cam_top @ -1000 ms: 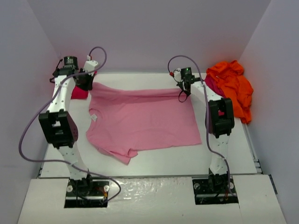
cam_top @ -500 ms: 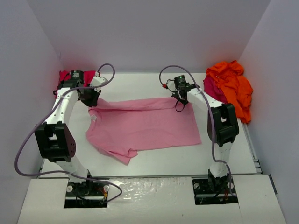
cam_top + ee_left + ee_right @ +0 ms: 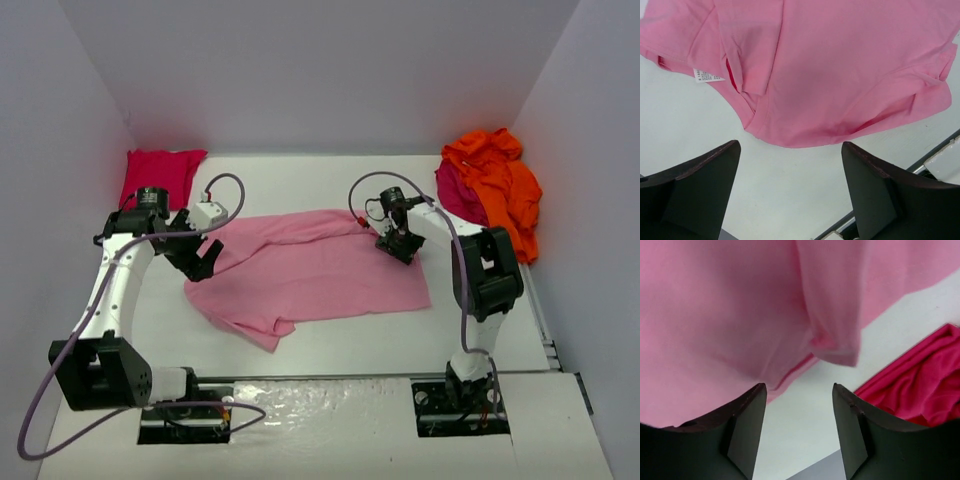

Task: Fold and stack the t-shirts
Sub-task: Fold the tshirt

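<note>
A light pink t-shirt (image 3: 320, 272) lies in the middle of the table, its far edge folded over toward the near side in a loose roll. My left gripper (image 3: 200, 262) hangs open at the shirt's left edge, holding nothing. In the left wrist view the pink t-shirt (image 3: 840, 65) lies beyond the gripper (image 3: 790, 165), with bare table between the fingers. My right gripper (image 3: 400, 245) stands open over the shirt's far right corner. The right wrist view shows the pink hem (image 3: 832, 352) just past the open gripper (image 3: 799, 405).
A red t-shirt (image 3: 160, 175) lies flat at the back left corner. A bright orange t-shirt (image 3: 495, 185) is heaped at the back right over a dark crimson one (image 3: 452, 185), also visible as crimson cloth (image 3: 920, 390). A white label (image 3: 707, 76) shows at the pink collar.
Both grippers carried the pink shirt's far edge toward the near side, then let go of it and opened. The folded edge now rests on the shirt.
</note>
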Robot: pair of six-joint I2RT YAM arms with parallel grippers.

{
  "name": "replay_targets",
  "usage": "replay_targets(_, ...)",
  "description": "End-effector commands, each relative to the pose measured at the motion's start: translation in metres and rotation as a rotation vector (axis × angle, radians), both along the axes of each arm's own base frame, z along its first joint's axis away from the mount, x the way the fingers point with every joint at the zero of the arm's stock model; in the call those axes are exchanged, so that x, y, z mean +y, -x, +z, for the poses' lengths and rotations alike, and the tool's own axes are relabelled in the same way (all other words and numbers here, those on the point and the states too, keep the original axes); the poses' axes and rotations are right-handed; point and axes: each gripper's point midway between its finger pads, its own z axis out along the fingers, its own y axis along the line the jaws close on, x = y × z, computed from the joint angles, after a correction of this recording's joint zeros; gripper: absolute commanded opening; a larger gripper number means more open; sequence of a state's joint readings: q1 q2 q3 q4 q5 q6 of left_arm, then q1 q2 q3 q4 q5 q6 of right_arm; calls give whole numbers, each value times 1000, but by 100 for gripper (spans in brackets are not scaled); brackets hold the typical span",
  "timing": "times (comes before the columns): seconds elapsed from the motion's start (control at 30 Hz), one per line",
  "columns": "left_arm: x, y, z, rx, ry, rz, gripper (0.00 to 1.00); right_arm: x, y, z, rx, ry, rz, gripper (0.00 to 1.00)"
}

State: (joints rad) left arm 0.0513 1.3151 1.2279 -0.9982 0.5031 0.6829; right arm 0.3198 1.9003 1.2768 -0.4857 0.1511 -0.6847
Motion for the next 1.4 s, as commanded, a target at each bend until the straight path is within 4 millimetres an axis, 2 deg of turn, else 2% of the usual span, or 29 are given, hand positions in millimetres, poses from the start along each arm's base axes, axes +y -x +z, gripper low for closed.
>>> replay_targets(0.0,-2,-26,25,-120,38,24,81,-1,-12,55,-136,-58,-21,61)
replay_targets(0.03,-3,-33,29,-136,48,34,81,-2,-15,60,-152,-58,-23,60)
replay_targets(0.07,-4,-41,32,-155,58,43,81,-2,-19,67,-172,-65,-26,49)
replay_targets(0.1,-5,-51,36,-176,66,49,81,0,-25,75,-196,-81,-31,28)
replay_targets(0.13,-6,-58,38,-187,76,53,81,2,-30,84,-222,-99,-35,15)
replay_targets(0.17,-8,-63,39,-191,87,58,81,5,-36,92,-247,-119,-37,7)
replay_targets(0.23,-9,-80,39,-190,107,82,80,12,-45,99,-270,-162,-38,3)
replay_targets(0.27,-10,-89,34,-185,110,90,75,17,-53,105,-292,-181,-45,1)
replay_targets(0.3,-11,-99,30,-182,114,98,72,21,-60,108,-306,-198,-52,1)
replay_targets(0.33,-12,-106,32,-186,122,108,71,24,-65,102,-298,-206,-59,6)
replay_targets(0.47,-17,-129,13,-158,109,112,66,32,-92,96,-310,-209,-88,3)
replay_targets(0.57,-18,-140,0,-140,98,118,50,37,-110,90,-314,-213,-109,0)
replay_targets(0.67,-34,-141,-13,-106,87,77,42,42,-119,77,-289,-212,-128,1)
replay_targets(0.77,-37,-139,-19,-84,80,52,41,44,-112,64,-243,-205,-119,14)
replay_targets(0.93,-39,-131,-27,-46,79,16,42,37,-98,57,-206,-166,-99,27)
replay_targets(1.37,-37,-108,-62,94,52,-35,41,32,-73,38,-114,-141,-78,28)
